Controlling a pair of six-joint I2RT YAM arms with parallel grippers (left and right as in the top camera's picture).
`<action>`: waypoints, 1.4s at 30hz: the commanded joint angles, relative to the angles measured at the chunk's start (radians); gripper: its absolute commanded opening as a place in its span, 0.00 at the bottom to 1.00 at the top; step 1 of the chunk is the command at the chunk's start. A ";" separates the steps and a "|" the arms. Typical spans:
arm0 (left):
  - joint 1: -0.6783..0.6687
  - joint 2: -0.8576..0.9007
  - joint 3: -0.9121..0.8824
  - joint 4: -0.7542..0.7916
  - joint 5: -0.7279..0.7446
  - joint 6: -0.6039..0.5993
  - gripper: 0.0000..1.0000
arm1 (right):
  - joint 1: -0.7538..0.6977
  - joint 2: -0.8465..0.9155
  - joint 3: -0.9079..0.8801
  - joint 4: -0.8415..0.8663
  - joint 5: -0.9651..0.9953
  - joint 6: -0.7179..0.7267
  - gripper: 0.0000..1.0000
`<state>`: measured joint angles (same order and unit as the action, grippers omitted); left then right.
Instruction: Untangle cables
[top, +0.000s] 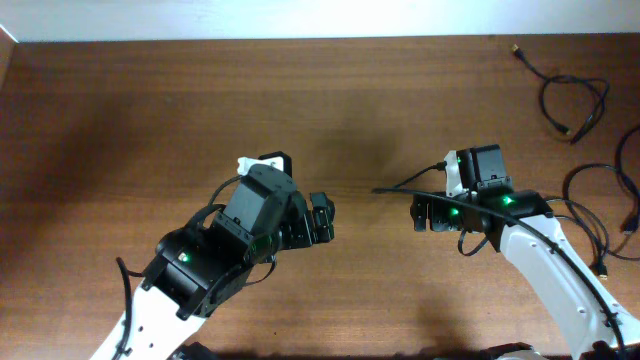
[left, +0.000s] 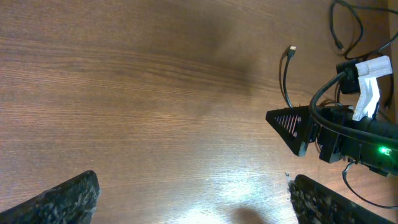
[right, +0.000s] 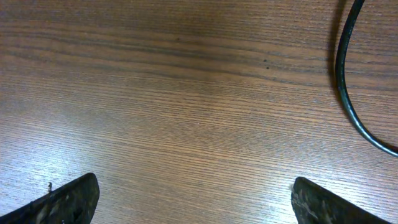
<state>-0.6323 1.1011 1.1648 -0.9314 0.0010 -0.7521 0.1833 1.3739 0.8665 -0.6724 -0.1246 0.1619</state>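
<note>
Several thin black cables lie at the table's right side. One loop (top: 577, 104) sits at the far right corner and another (top: 600, 205) runs beside my right arm. A third cable (top: 398, 184) lies just behind my right gripper (top: 420, 214); its plug end (left: 291, 50) shows in the left wrist view. A cable curve (right: 346, 87) passes to the right of my right gripper (right: 196, 202), outside its wide-apart fingers. My left gripper (top: 325, 218) faces the right one across a gap at mid-table. It (left: 196, 202) is open over bare wood, holding nothing.
The wooden table (top: 150, 110) spreads wide to the left and back. The right arm's white link (top: 545, 260) and its own thicker wiring (left: 329, 87) lie among the cables on the right. The table's far edge (top: 300, 40) meets a pale wall.
</note>
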 joint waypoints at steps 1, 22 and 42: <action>0.002 -0.008 0.012 -0.005 -0.004 0.016 0.99 | 0.006 0.007 0.001 0.004 -0.006 0.007 0.98; 0.203 -0.497 -0.628 0.553 0.322 0.986 0.99 | 0.006 0.007 0.001 0.004 -0.006 0.007 0.98; 0.385 -0.785 -0.966 0.967 0.350 0.986 0.99 | 0.006 0.007 0.001 0.004 -0.006 0.007 0.98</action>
<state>-0.2604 0.3267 0.2119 0.0261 0.3595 0.2245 0.1833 1.3762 0.8665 -0.6720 -0.1246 0.1616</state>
